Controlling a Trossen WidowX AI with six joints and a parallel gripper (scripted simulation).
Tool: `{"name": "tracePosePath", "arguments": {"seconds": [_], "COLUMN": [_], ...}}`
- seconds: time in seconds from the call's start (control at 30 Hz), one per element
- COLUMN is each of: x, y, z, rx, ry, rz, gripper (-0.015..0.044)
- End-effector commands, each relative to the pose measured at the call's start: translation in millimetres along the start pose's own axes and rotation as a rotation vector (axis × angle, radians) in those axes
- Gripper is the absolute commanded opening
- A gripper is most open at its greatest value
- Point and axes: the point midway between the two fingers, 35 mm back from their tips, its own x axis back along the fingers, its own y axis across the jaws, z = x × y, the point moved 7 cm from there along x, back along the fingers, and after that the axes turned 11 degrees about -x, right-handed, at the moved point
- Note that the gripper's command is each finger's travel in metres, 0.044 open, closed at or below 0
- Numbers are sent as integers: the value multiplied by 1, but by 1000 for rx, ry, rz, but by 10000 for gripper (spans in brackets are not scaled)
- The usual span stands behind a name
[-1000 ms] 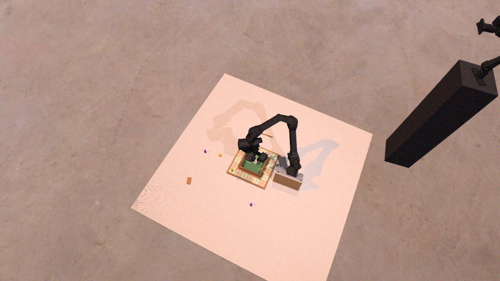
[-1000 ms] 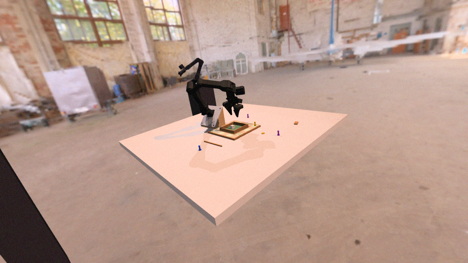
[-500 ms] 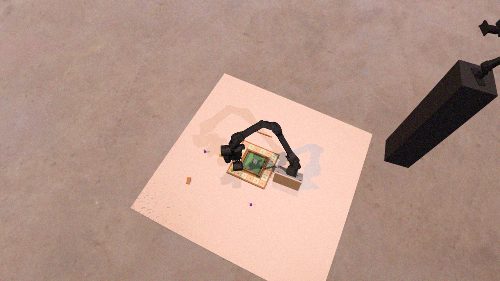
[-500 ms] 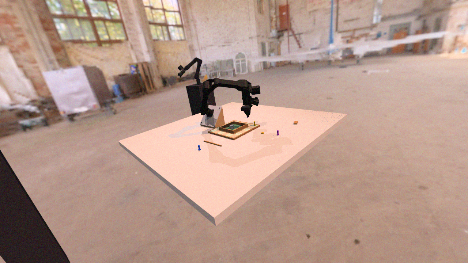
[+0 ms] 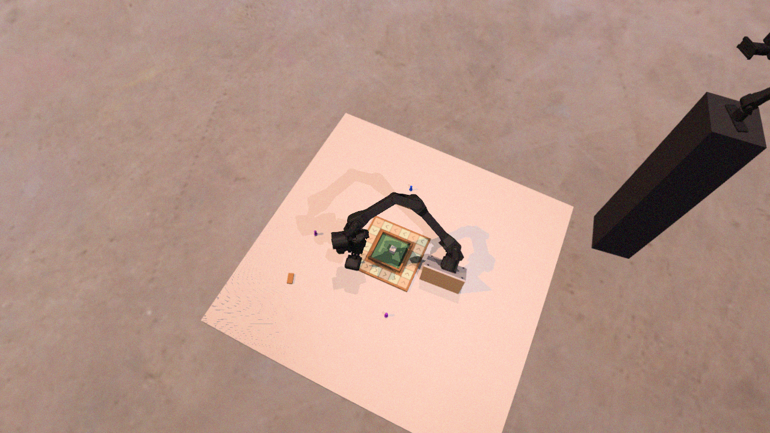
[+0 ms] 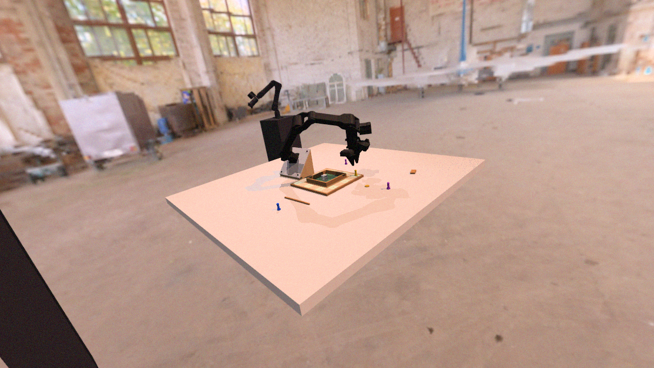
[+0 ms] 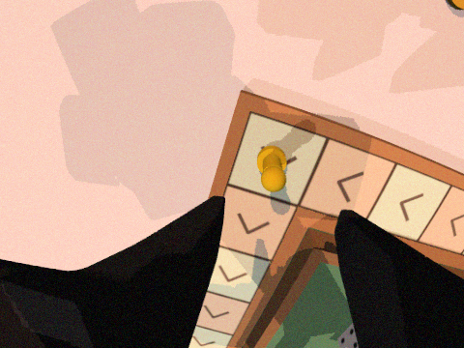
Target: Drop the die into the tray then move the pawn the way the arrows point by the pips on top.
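The yellow pawn stands upright on a pale corner square of the board; the arm hides it in the top view. My gripper is partly open and empty, pointing down above the board near that corner. In the wrist view the pawn shows just ahead of the gap between the fingertips. The die rests inside the tray. It is cut off in the wrist view and its top pips cannot be read.
Purple pawns stand off the board. A blue pawn, a brown stick, an orange disc and an orange block are also on the table.
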Motion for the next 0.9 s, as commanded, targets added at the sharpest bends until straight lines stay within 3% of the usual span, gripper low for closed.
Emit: {"name": "tracePosePath", "arguments": {"seconds": [0.0, 0.87], "x": [-13, -51], "y": [0, 0], "z": [1, 1], "rx": [0, -1], "ry": [8, 8], "rz": [8, 9], "gripper": [200, 200]}}
